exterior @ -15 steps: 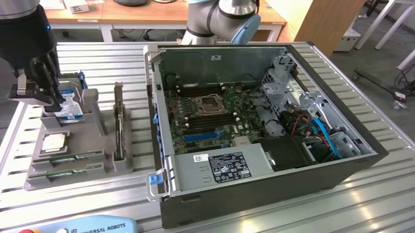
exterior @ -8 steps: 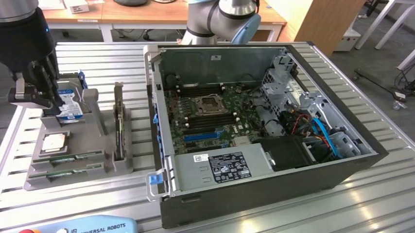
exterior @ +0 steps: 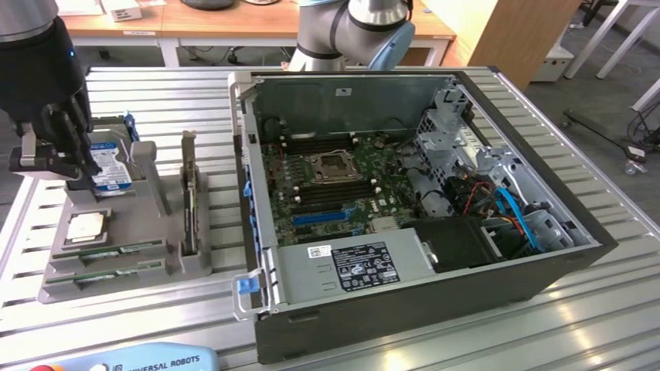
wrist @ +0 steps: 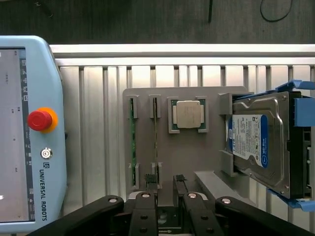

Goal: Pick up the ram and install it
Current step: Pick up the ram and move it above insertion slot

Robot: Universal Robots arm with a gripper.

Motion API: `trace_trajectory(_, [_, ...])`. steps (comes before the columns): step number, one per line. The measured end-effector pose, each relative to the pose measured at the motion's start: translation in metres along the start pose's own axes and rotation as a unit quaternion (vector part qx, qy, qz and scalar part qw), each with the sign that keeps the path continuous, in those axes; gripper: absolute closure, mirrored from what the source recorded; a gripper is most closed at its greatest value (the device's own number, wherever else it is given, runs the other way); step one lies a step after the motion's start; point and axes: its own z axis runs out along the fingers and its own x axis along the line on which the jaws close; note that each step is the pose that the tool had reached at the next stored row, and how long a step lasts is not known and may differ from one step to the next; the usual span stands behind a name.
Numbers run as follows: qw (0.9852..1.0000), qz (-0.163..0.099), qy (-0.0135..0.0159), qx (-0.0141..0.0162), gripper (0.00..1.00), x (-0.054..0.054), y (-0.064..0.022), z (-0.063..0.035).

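Gripper point(wrist: 165, 179), fingers apart and empty, hovers above the grey holder point(wrist: 197, 150) where the ram point(wrist: 155, 137) stands on edge just beside the processor chip point(wrist: 188, 114); a clean pick likely needs the fingers centred across this thin stick, clear of its twin point(wrist: 131, 109).

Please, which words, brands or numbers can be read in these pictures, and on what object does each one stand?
"UNIVERSAL ROBOTS": on the pale blue teach pendant.
Too small to read: the print on the hard drive label.
Too small to read: the print on the power supply label.
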Motion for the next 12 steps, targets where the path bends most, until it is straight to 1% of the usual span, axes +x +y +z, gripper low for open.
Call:
trace_trajectory(7, [1.0000, 0.000, 0.0000, 0.0000, 0.73, 0.0074, -0.0003, -0.0002])
trace_trajectory(12, [1.0000, 0.000, 0.0000, 0.0000, 0.73, 0.0084, -0.0003, 0.0000])
